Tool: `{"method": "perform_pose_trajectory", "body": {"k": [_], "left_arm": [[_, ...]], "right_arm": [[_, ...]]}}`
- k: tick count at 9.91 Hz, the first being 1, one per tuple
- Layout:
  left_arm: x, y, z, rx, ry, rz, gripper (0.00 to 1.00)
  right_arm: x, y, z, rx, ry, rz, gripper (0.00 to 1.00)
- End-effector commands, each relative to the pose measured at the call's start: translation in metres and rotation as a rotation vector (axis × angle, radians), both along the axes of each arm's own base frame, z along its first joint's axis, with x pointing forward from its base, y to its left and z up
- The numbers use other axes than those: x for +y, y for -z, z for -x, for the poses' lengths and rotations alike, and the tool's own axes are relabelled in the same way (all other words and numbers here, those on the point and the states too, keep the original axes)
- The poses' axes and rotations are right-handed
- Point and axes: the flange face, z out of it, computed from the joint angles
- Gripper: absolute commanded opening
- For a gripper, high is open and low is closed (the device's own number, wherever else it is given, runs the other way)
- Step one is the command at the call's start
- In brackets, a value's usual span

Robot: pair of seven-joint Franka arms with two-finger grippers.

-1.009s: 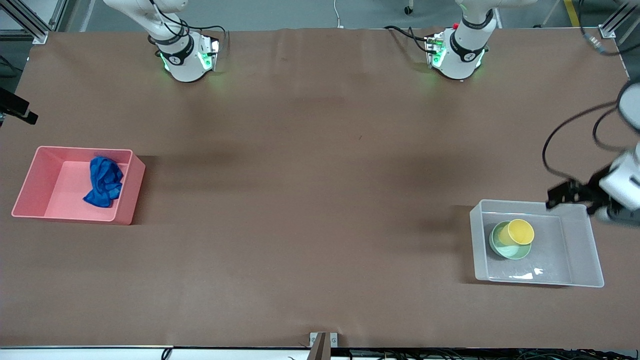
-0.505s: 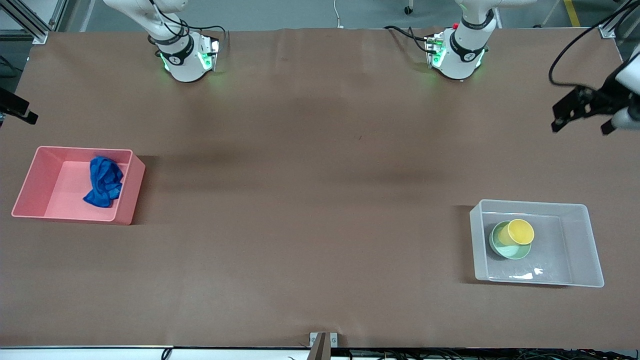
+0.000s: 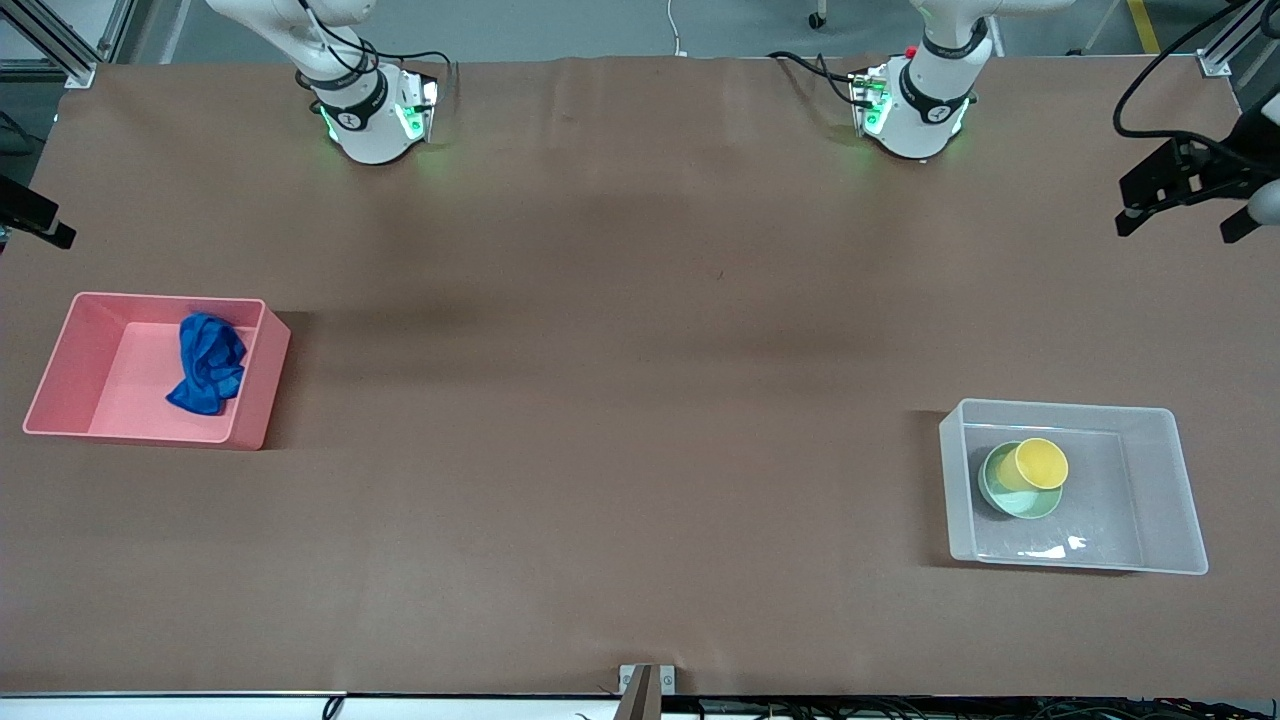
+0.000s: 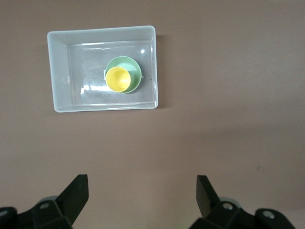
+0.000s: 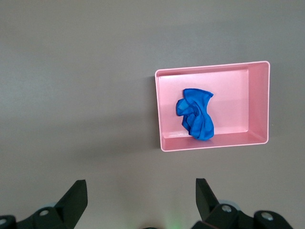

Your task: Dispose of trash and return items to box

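Trash: bright blue crumpled cloth wad is lying inside the pink opaque rectangular bin.
Items: small yellow plastic cup is sitting in the pale mint-green round bowl, inside the translucent clear rectangular plastic tub.
Left end effector: hanging wide open, empty, over the brown surface.
Right end effector: spread wide, empty, above the surface beside the bin.
Progress: appearing complete; nothing remaining.

A wide flat desk with a plain brown cover fills most of the front view. A pink plastic bin shaped like a box with tall walls sits on it, toward the right arm's end. Its open top faces up. A small grey metal bracket sticks up at the desk edge nearest the front camera. A thin black cable lies on the desk by the left arm's base.
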Motion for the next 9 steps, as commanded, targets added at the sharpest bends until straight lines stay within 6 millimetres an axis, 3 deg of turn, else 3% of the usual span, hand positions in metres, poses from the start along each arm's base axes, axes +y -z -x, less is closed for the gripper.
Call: {"method": "perform_pose_trajectory", "body": {"k": [1,9], "left_arm": [[-0.0015,0.0291,-0.0038,0.078,-0.007,0.036,1.00],[0.0067,0.0336,-0.0052,0.081,-0.004,0.030,1.00]], "right_arm": [[-0.0013,-0.0029,0.0009,0.004,-0.008,0.009,1.00],[-0.0013,-0.0029,0.0009,0.004,-0.008,0.009,1.00]]}}
